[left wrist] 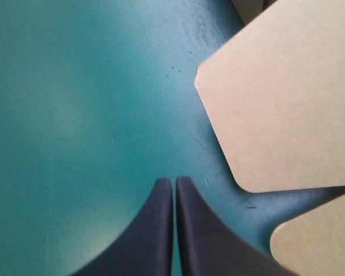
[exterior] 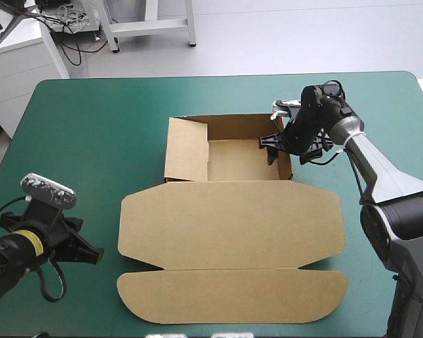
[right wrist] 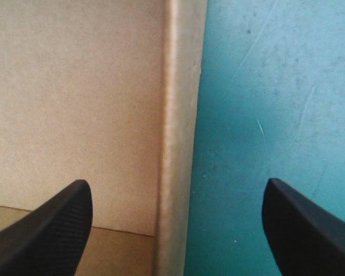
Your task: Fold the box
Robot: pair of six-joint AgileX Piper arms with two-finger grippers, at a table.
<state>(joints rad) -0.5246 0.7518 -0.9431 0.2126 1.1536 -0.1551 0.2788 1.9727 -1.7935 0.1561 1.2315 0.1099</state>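
Note:
The brown box lies mid-table as an open tray with its walls raised, the lid and front flap flat toward the near edge. My right gripper is open and straddles the tray's right wall, one finger inside the tray and the other outside over the cover. My left gripper hangs shut above the cover, left of the lid and apart from it. Ahead of its joined fingers are the lid's rounded corner and the flap's corner.
The teal-green cover stretches wide on both sides of the box and behind it. The tray's left wall stands upright with a flap folded inward. The right arm reaches over the cover's right side.

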